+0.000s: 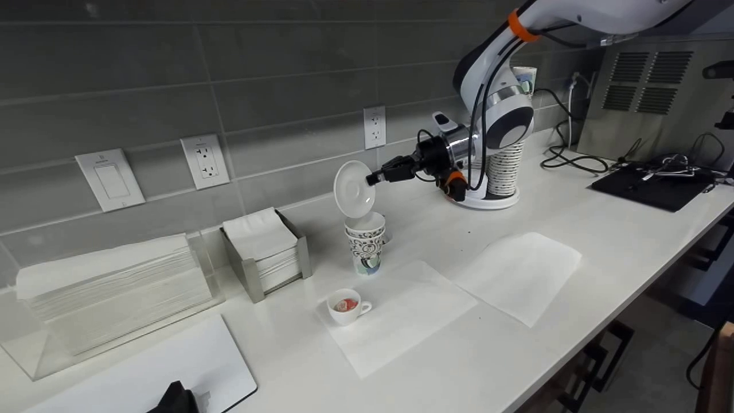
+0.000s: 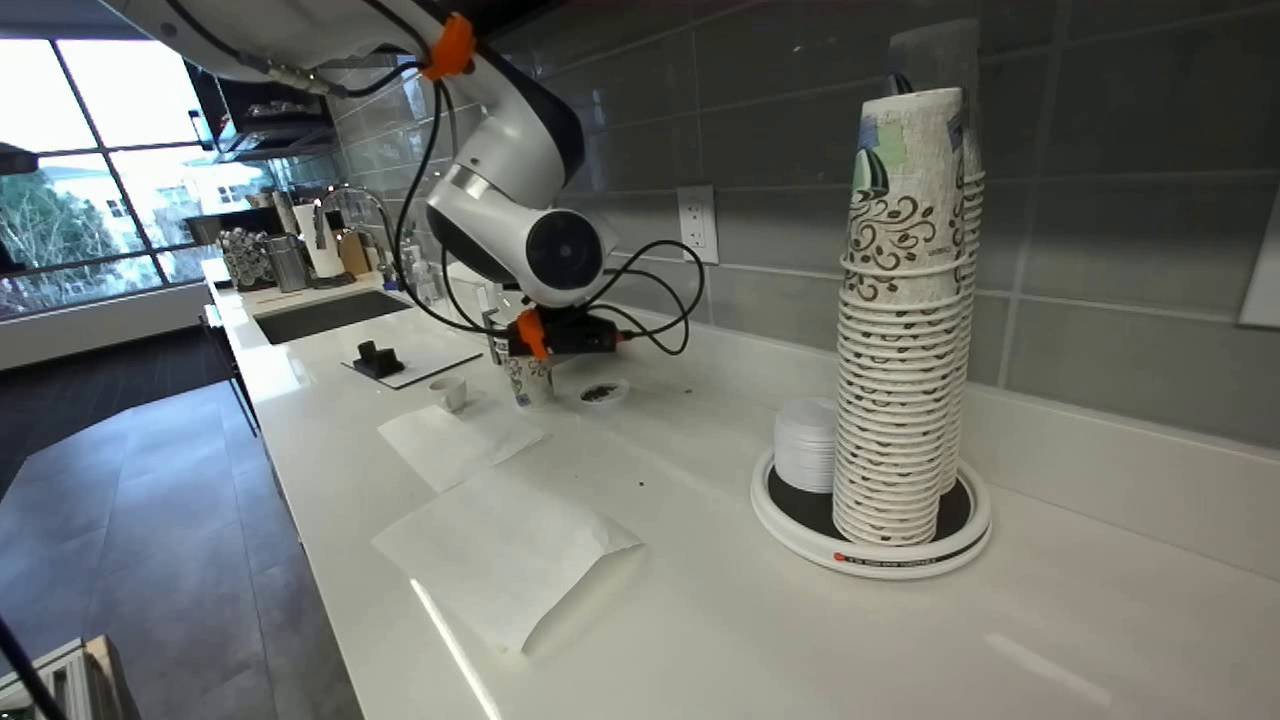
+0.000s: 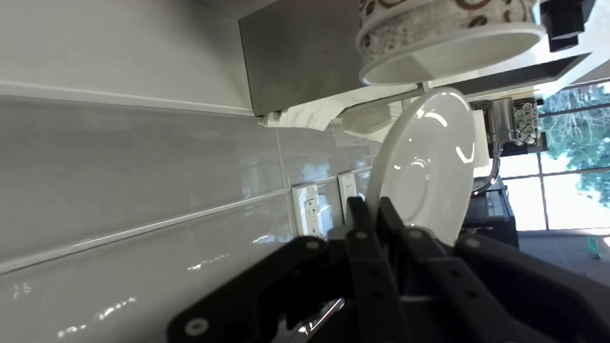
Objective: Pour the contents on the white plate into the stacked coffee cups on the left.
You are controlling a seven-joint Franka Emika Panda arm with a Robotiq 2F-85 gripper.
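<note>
Napkins (image 1: 261, 232) in a grey holder (image 1: 252, 281) stand left of centre in an exterior view, near the stacked paper cups (image 1: 366, 248) in the middle; below these an espresso cup (image 1: 342, 317) sits on a paper sheet (image 1: 395, 327). By the cups' mouth the white saucer (image 1: 351, 190) is tilted nearly upright, its rim pinched in the gripper (image 3: 371, 205), whose jaws are drawn together on it; a tiled wall (image 1: 287, 86) rises behind. In an exterior view, a low pale dish (image 2: 622, 392) with a dark middle, too small to make out well, lies just right of the cups, and a tall cup column (image 2: 890, 410) on a turntable (image 2: 870, 565) takes up the right. White counter (image 1: 436, 373) stretches through the lower middle, past a curled sheet (image 1: 522, 269), to its front edge slanting across the lower right.
</note>
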